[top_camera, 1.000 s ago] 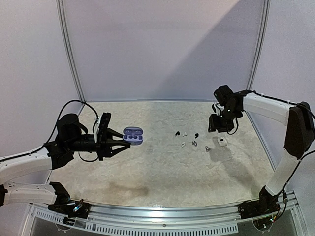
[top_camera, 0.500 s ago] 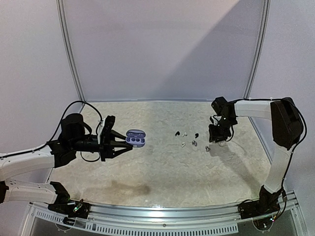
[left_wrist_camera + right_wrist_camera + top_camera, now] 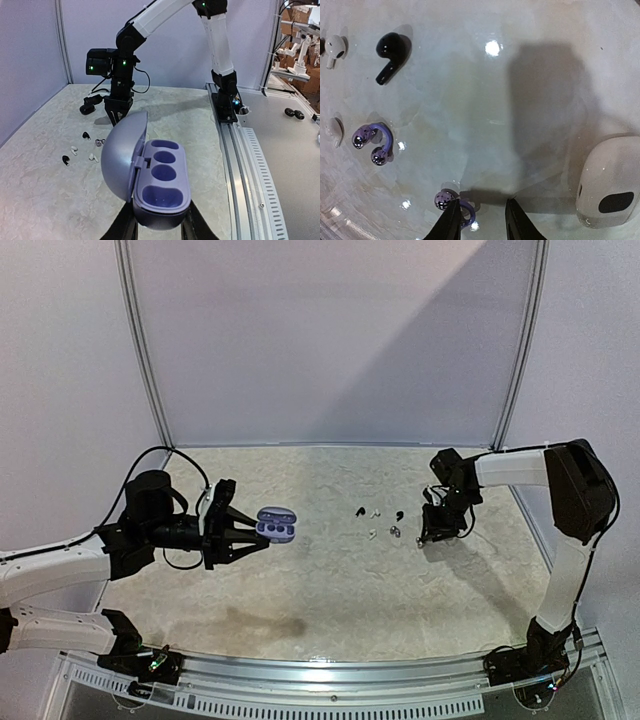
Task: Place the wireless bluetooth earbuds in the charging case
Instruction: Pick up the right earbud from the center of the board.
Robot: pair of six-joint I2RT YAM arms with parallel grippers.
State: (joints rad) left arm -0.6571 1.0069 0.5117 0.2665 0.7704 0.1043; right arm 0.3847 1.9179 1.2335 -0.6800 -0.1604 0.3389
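Since the purple clip-style earbud [image 3: 443, 200] lies right at the right pincer [image 3: 480, 220], the next move turns on how it sits btwn the fingers. Its shiny ball end pokes out past the finger on the view's left side, and its arc runs obliquely past that fingertip into the gap, so the long axis goes approx across the opening, not along it. Right pincer is low over the bench [image 3: 490, 115], jaws narrowed w/ a gap showing; whether they already pinch the earbud I can't tell. Left pincer [image 3: 158, 226] is clenched on the base of the purple charging case [image 3: 161, 192], held up off the bench w/ lid swung open, well apart from the loose buds, so the right arm is by far the nearer one. Right wrist cam gives a closer view: a second purple clip earbud [image 3: 372, 145], a black stem earbud [image 3: 391, 52], white earbuds [image 3: 334, 47] at the edge & a white case [image 3: 607, 187] near the pincer. From above the buds are mere specks. Left wrist cam shows the charging case's wells facing up, empty.
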